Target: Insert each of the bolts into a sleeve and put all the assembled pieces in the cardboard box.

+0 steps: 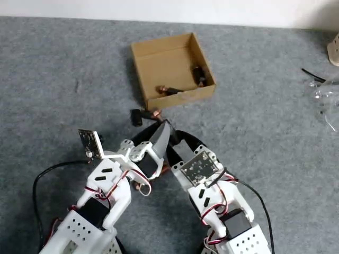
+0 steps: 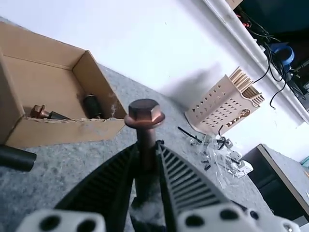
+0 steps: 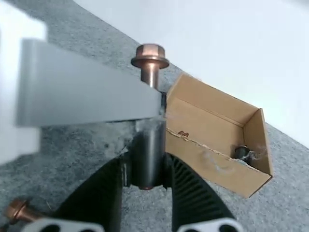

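Copper bolt (image 2: 146,131), clenched in my left gripper (image 2: 146,149) at frame centre, stands above the sleeve (image 3: 147,150) my right gripper (image 3: 145,166) grasps; slight tilt could jam it.

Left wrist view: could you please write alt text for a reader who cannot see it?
The left gripper holds a copper bolt upright, head up. Behind it on grey carpet stands an open cardboard box with two pieces inside.

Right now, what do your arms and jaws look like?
The left arm and right arm are white plastic with black servos, perforated lower links and a bare circuit board at each wrist. Red, white and black wires loop along them; black cables trail off. Jaws are black and ribbed.
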`<state>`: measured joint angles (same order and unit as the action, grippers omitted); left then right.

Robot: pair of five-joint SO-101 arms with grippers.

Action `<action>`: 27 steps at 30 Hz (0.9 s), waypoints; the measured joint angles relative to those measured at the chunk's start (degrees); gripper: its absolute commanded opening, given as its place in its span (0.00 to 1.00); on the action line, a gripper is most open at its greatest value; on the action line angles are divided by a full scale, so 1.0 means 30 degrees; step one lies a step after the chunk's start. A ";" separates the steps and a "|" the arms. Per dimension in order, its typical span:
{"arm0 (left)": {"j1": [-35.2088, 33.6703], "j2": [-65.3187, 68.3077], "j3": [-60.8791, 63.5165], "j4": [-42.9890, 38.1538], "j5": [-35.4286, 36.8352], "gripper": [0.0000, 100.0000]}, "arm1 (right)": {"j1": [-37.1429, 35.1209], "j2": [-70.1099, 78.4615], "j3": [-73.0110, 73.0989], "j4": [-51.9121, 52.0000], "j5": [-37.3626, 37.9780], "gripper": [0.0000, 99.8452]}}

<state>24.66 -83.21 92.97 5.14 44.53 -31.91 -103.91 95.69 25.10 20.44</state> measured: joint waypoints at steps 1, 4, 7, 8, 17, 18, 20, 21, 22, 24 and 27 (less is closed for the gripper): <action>0.0000 0.0000 0.0000 0.0029 0.0000 0.19 | 0.0000 0.0000 0.0000 0.0000 0.0000 0.00; -0.0293 0.0264 0.0029 0.0147 -0.0059 0.26 | 0.0205 -0.0029 0.0000 -0.0029 0.0000 0.00; -0.0440 0.0293 0.0059 0.0176 -0.0117 0.24 | 0.0381 -0.0029 0.0000 -0.0029 0.0000 0.00; -0.0440 0.0293 0.0059 0.0176 -0.0147 0.23 | 0.0381 -0.0029 0.0000 -0.0029 0.0000 0.00; -0.0527 0.0293 0.0059 0.0176 -0.0117 0.21 | 0.0821 -0.0059 0.0000 -0.0147 0.0000 0.00; -0.0498 0.0293 0.0059 0.0176 -0.0117 0.21 | 0.0938 -0.0029 0.0000 -0.0440 0.0000 0.00; -0.0440 0.0264 0.0059 0.0176 -0.0088 0.21 | 0.1143 -0.0029 0.0000 -0.0703 0.0000 0.00; -0.0440 0.0176 0.0059 0.0176 -0.0117 0.21 | 0.1201 -0.0029 0.0000 -0.0762 0.0000 0.00; -0.0440 0.0176 0.0059 0.0176 -0.0117 0.21 | 0.1260 -0.0029 0.0000 -0.0762 0.0000 0.00; -0.0498 0.0176 0.0059 0.0176 -0.0117 0.21 | 0.1260 -0.0029 0.0000 -0.0762 0.0000 0.00; -0.1143 0.0176 0.0059 0.0176 -0.0117 0.21 | 0.1348 -0.0029 0.0000 -0.0762 0.0000 0.00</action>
<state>21.23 -82.68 93.14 5.67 44.18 -27.87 -104.00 95.69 22.81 20.44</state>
